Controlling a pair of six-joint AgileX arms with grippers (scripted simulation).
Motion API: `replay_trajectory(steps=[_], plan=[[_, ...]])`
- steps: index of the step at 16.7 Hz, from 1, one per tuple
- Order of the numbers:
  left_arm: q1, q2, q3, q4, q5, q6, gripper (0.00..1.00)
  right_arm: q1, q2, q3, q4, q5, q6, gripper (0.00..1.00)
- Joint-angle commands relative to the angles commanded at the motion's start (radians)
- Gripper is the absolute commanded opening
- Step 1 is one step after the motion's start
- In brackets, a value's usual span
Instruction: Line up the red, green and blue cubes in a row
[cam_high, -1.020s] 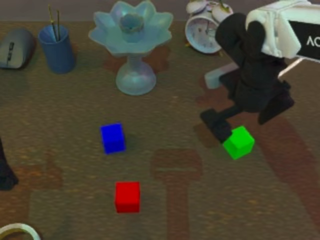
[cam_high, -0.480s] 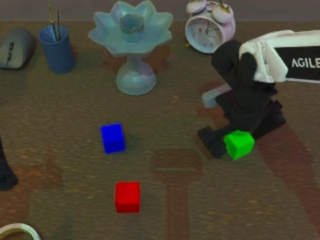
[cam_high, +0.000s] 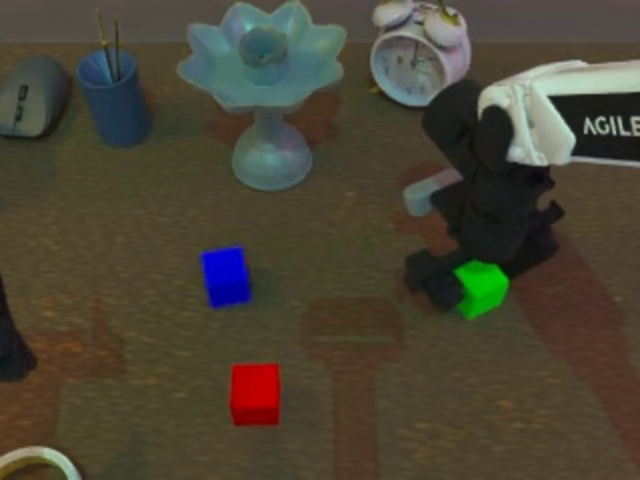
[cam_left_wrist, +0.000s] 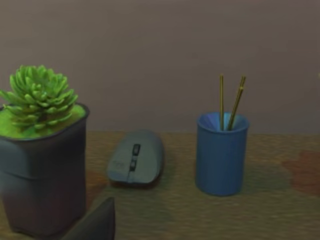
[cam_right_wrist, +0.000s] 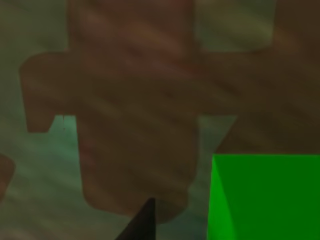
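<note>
Right gripper (cam_high: 462, 283) is down on the table at the right side, fingers beside the green cube (cam_high: 483, 288), not gripping it; one dark finger (cam_high: 434, 280) shows against the cube's left face, the other is hidden under the wrist. In the right wrist view the green cube (cam_right_wrist: 265, 196) fills the near corner, with a dark fingertip (cam_right_wrist: 142, 224) just beside it.

Blue cube (cam_high: 226, 276) sits left of centre, red cube (cam_high: 255, 393) nearer the front edge and slightly right of the blue. Both are well apart from the green cube, and the mat (cam_high: 360, 330) between them is open. A white ring (cam_high: 35, 462) is cut off at the front-left corner.

Back edge is crowded: mouse (cam_high: 30, 93), blue cup (cam_high: 113, 96) holding 2 sticks, pale flower-shaped stand (cam_high: 264, 90), alarm clock (cam_high: 418, 55). The clock is just behind the right arm. The small grey block (cam_high: 428, 190) at the wrist is part of the arm.

Left arm is parked at the left edge (cam_high: 10, 345); can't tell its finger state. Its wrist view shows a potted succulent (cam_left_wrist: 40, 155), the mouse (cam_left_wrist: 136, 157) and the cup (cam_left_wrist: 221, 152).

Readable text: "AGILE" on the right arm's label (cam_high: 608, 125), cut off by the frame edge.
</note>
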Motion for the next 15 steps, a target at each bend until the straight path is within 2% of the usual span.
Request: replay_trajectory(steps=[6, 15], plan=[[0.0, 0.0, 0.0, 0.0, 0.0, 0.0, 1.0, 0.0, 0.0, 0.0, 0.0, 0.0, 0.0, 0.02], [0.0, 0.0, 0.0, 0.0, 0.0, 0.0, 1.0, -0.002, -0.012, 0.002, -0.004, 0.0, 0.001, 0.0]])
